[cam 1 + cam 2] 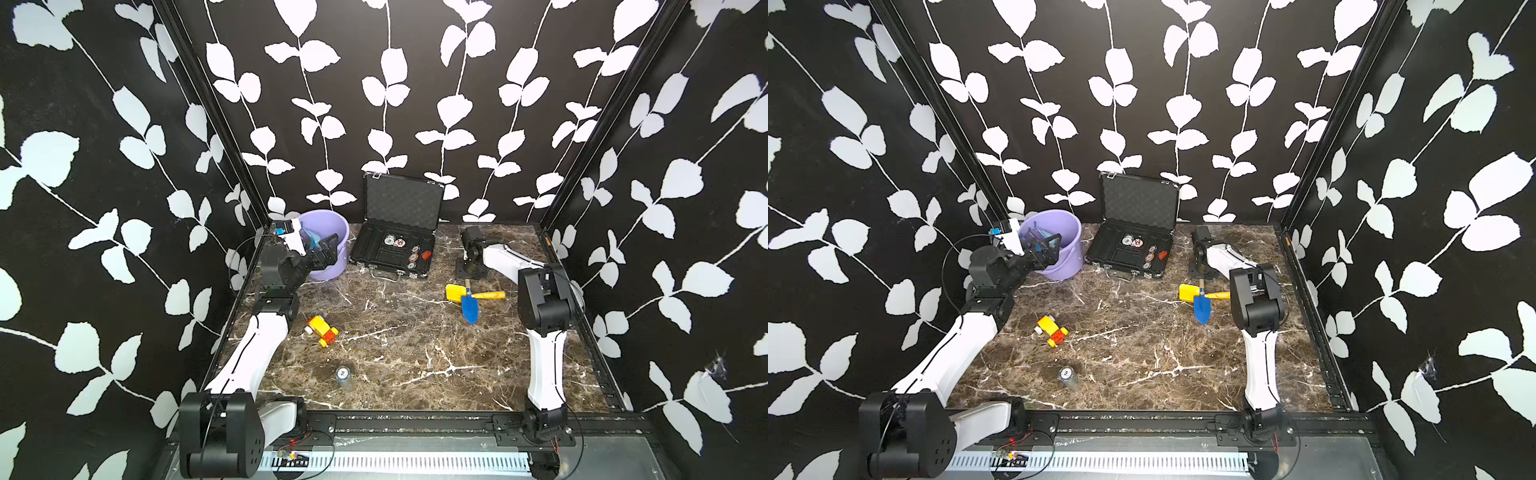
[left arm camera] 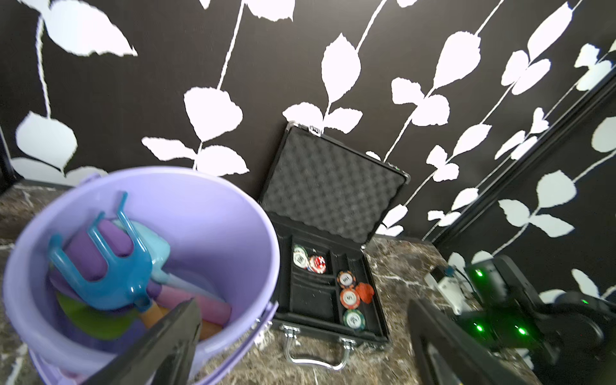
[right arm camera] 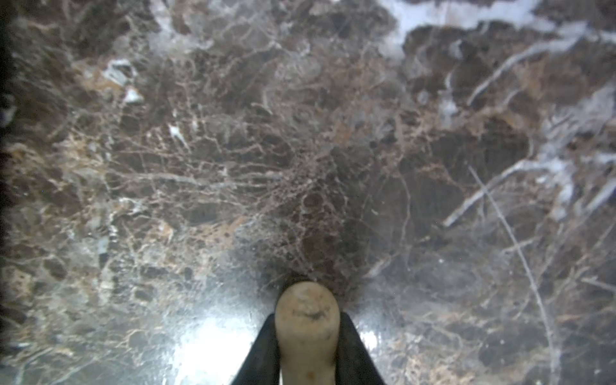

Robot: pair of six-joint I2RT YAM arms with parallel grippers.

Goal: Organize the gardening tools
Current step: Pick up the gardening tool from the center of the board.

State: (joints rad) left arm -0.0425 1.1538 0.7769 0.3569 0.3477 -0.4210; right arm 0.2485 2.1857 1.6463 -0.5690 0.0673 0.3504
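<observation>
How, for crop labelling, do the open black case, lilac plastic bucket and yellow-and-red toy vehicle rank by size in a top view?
1. open black case
2. lilac plastic bucket, partly hidden
3. yellow-and-red toy vehicle

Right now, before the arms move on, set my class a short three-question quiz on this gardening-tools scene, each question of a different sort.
1. True or false: the light-blue three-pronged plastic rake lies inside the lilac plastic bucket.
2. What does the right gripper grip? A) the rake. B) the yellow plastic scoop with the pale handle, by its handle end. C) nothing.
3. Fill in: the left gripper, near the bucket, has its jaws ____.

Key: 1 true; 2 B; 3 open.
</observation>
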